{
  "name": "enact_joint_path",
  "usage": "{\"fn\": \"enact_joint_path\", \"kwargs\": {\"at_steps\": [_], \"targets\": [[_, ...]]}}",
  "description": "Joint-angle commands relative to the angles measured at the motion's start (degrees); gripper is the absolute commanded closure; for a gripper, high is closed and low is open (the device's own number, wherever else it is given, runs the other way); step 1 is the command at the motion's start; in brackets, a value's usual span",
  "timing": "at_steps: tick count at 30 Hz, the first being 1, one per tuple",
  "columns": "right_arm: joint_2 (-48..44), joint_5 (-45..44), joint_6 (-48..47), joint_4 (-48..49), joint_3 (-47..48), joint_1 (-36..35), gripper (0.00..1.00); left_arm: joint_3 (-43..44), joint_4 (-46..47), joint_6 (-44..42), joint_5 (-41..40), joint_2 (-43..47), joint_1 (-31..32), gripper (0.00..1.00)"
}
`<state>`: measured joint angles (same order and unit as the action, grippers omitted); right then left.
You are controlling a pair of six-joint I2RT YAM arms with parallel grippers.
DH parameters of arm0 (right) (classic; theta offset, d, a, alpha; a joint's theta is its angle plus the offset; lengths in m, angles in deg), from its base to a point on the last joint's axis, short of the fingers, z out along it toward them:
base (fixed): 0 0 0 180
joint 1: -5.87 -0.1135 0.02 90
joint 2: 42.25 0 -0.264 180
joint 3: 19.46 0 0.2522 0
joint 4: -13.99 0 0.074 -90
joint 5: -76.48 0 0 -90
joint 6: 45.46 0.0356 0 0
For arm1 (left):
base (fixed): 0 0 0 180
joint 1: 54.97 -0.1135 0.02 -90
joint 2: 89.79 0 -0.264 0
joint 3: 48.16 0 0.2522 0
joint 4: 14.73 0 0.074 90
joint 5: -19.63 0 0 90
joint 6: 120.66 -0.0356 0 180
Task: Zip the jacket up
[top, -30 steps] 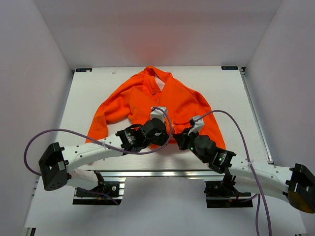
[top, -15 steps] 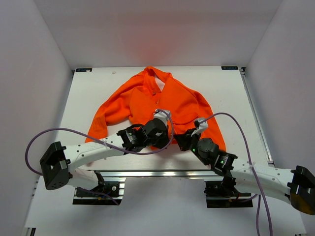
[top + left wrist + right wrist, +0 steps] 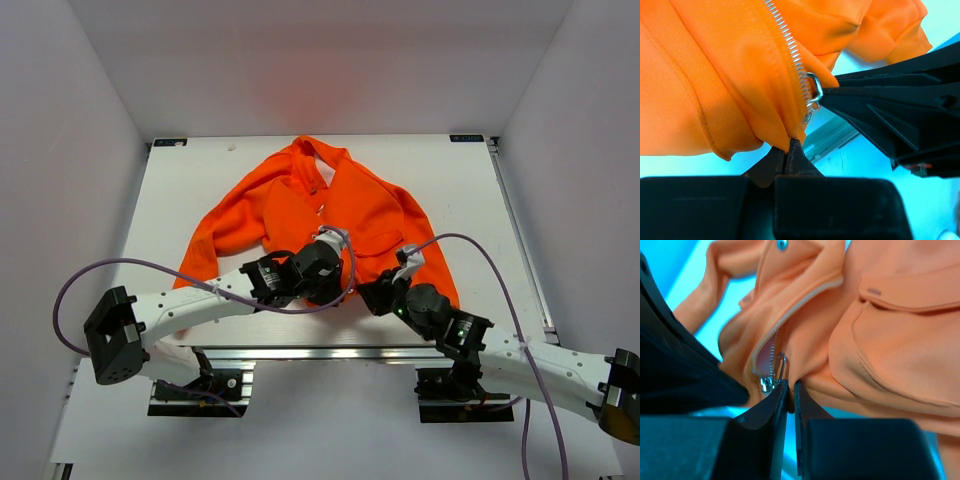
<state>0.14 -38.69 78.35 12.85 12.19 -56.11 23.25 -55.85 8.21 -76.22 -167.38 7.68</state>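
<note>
orange jacket (image 3: 290,200) lies spread on the white table (image 3: 180,190), collar at the far side, hem toward the arm bases. flapped pocket (image 3: 900,290) on the front panel lies flat; what it holds cannot be told. left gripper (image 3: 786,150) has its fingers pressed fully together on the hem edge at the foot of the zipper teeth (image 3: 790,45). right gripper (image 3: 790,385) is closed to a thin slit, pinching the hem fabric just beside the zipper slider (image 3: 767,384). pale pink lining shows in the open gap above the slider. the two grippers sit tip to tip at the centre front, the slider between them, low on the zipper.
</note>
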Motion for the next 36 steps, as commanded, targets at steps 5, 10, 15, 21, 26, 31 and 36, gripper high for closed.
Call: {"fn": "enact_joint_path", "kwargs": {"at_steps": [5,10,15,21,26,31,36], "targets": [[-4.42,8.73,2.41,-10.42,0.31,0.28,0.71,2.29,-1.74,0.15,3.65,1.47,-2.18,1.00],[-6.71,11.10,2.32,-15.25,1.79,0.36,0.49,1.50,-0.34,0.15,5.14,3.13,-4.11,1.00],[-7.32,10.67,3.46,-17.37,2.59,0.36,0.30,0.54,1.68,-0.73,9.97,4.10,-6.49,1.00],[-6.80,15.05,6.00,-8.24,1.89,1.59,0.16,-3.41,5.72,-2.66,14.81,6.74,-7.81,1.00],[-4.00,16.99,10.31,-5.94,3.37,5.18,0.11,-7.28,7.14,-2.75,14.46,9.37,-7.90,1.00],[3.82,39.37,17.59,-4.72,3.21,17.55,0.11,-8.95,5.03,-1.17,14.11,9.03,-7.90,1.00],[11.13,52.84,23.41,8.64,-0.57,21.98,0.11,-11.94,7.48,0.94,14.81,9.64,-7.90,1.00]]}}
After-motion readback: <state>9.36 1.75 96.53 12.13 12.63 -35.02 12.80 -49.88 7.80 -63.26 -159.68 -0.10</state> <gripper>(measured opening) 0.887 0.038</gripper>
